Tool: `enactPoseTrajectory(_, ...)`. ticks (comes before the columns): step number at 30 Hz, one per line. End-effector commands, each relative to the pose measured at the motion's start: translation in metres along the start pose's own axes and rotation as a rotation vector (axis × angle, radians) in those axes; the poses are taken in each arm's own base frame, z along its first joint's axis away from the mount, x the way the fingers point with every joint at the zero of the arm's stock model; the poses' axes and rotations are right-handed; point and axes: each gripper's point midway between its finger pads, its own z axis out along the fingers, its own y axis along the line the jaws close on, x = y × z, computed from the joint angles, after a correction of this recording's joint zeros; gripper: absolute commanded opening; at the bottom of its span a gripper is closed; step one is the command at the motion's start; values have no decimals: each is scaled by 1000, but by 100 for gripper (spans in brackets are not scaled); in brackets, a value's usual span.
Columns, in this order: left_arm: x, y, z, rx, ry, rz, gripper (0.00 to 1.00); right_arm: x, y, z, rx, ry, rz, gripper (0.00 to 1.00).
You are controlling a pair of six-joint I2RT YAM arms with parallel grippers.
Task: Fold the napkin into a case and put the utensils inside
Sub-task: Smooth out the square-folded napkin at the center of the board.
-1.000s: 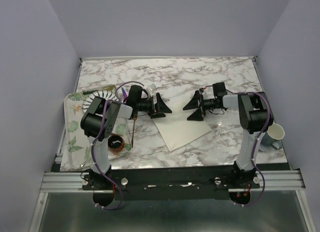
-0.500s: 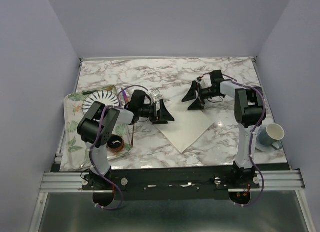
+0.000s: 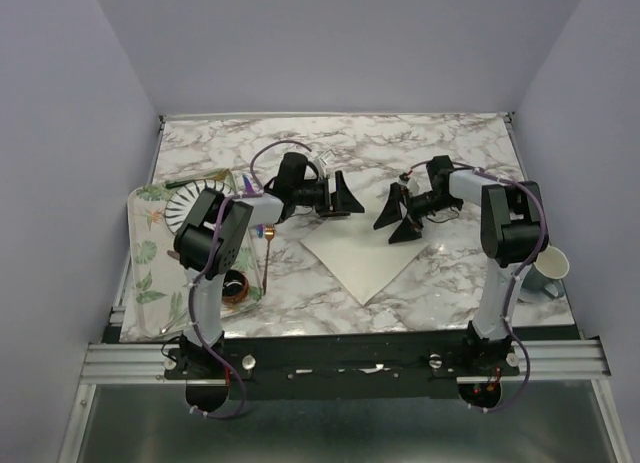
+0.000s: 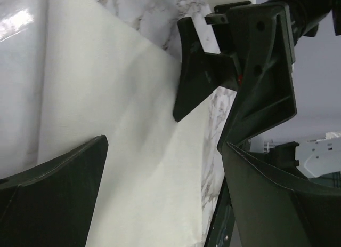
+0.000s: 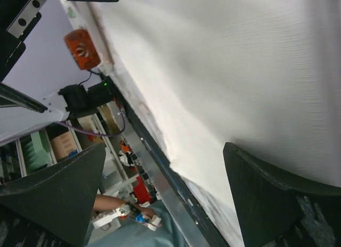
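Top view:
- I am seeing the napkin (image 3: pixel 365 261) lying flat as a cream diamond on the marble worktop (image 3: pixel 400 148), one corner pointing toward the arm bases.
- The left gripper (image 3: pixel 342 195) is sitting at the napkin's far left edge, fingers spread wide and holding nothing.
- The right gripper (image 3: pixel 398 215) is facing it at the far right edge, fingers likewise wide and empty. I cannot tell whether either is touching the cloth.
- The copper-gold fork (image 3: pixel 268 251) is lying at the right edge of the leaf-patterned tray (image 3: pixel 145 273), well apart from the napkin.
- The tray is also carrying a striped plate (image 3: pixel 195 198) and a small dark bowl (image 3: pixel 232 285).
- A mug (image 3: pixel 545 268) is standing at the worktop's right edge.

Left wrist view:
- My own fingers (image 4: pixel 53 199) are framing the napkin (image 4: pixel 122 151), with the other arm's fingers (image 4: pixel 200 76) opposite.

Right wrist view:
- The fingers (image 5: pixel 277 204) are standing wide over the blurred napkin (image 5: pixel 240 71).
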Motion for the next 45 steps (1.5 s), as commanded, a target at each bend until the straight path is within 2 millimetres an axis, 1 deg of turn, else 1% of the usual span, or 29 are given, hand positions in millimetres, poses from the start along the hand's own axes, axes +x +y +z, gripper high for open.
enactPoseTrajectory(1, 11, 49, 13, -122, -7, -121, 99, -8, -55, -1, 146, 35, 52, 99)
enactPoseTrajectory(5, 31, 80, 0, -216, 8, -206, 99, -13, -67, 4, 165, 59, 71, 98)
enactPoseTrajectory(9, 37, 95, -21, -283, -14, -250, 99, -14, -65, 4, 149, 76, 60, 98)
enactPoseTrajectory(11, 35, 78, -29, -251, -10, -202, 99, -9, -57, 1, 117, 98, 0, 97)
enactPoseTrajectory(12, 35, 69, -28, -228, -3, -178, 99, -11, -42, -3, 61, 92, -31, 97)
enactPoseTrajectory(15, 27, 25, -27, -115, 1, -83, 99, -8, -10, -16, -22, 104, -107, 97)
enactPoseTrajectory(17, 16, -8, -17, -49, -13, -16, 99, -3, 2, -21, -51, 108, -117, 97)
enactPoseTrajectory(19, 14, -22, -4, -26, -6, 17, 99, 1, 13, -26, -76, 102, -114, 96)
enactPoseTrajectory(21, -4, -32, 7, -9, -47, 36, 99, 5, 16, -29, -88, 99, -91, 94)
enactPoseTrajectory(22, -4, -25, 16, -12, -41, 25, 99, 8, 14, -30, -84, 99, -76, 93)
enactPoseTrajectory(23, -17, -32, 23, 3, -64, 44, 99, 6, 9, -32, -76, 86, -57, 91)
enactPoseTrajectory(24, -24, -30, 28, -2, -84, 22, 99, 4, 4, -33, -68, 77, -41, 90)
enactPoseTrajectory(25, -24, -17, 38, -13, -83, -2, 99, 2, -3, -35, -48, 68, -23, 88)
enactPoseTrajectory(26, -39, -23, 44, 1, -106, 13, 99, -3, -13, -38, -41, 47, 10, 83)
enactPoseTrajectory(27, -43, -20, 51, -11, -116, 10, 99, -6, -18, -38, -31, 43, 31, 80)
enactPoseTrajectory(28, -42, -4, 60, -39, -110, -14, 99, -7, -25, -36, -7, 44, 43, 78)
enactPoseTrajectory(29, -51, -3, 65, -46, -122, -18, 99, -14, -36, -38, 3, 23, 71, 73)
enactPoseTrajectory(30, -53, 2, 70, -51, -128, -29, 99, -15, -42, -36, 18, 24, 82, 71)
enactPoseTrajectory(31, -50, 21, 77, -86, -126, -59, 99, -16, -49, -35, 44, 26, 87, 69)
enactPoseTrajectory(33, -51, 32, 83, -108, -120, -74, 99, -17, -61, -30, 64, 31, 112, 64)
enactPoseTrajectory(34, -46, 46, 86, -133, -113, -89, 99, -17, -68, -28, 90, 34, 117, 63)
enactPoseTrajectory(36, -37, 65, 85, -182, -92, -131, 99, -17, -79, -25, 119, 42, 128, 59)
enactPoseTrajectory(38, -24, 87, 77, -234, -83, -200, 99, -17, -81, -24, 122, 45, 132, 53)
enactPoseTrajectory(39, -20, 91, 73, -244, -79, -213, 99, -15, -81, -21, 125, 53, 135, 52)
enactPoseTrajectory(40, -20, 90, 68, -249, -81, -215, 99, -13, -83, -20, 151, 61, 130, 49)
enactPoseTrajectory(41, -9, 97, 61, -265, -62, -225, 99, -12, -85, -22, 168, 64, 121, 47)
enactPoseTrajectory(43, -7, 86, 51, -257, -58, -208, 99, -3, -83, -16, 216, 96, 86, 45)
enactPoseTrajectory(44, 6, 89, 46, -269, -39, -218, 99, 7, -85, -14, 224, 120, 89, 43)
enactPoseTrajectory(45, 10, 85, 43, -263, -29, -213, 99, 13, -85, -11, 230, 136, 91, 43)
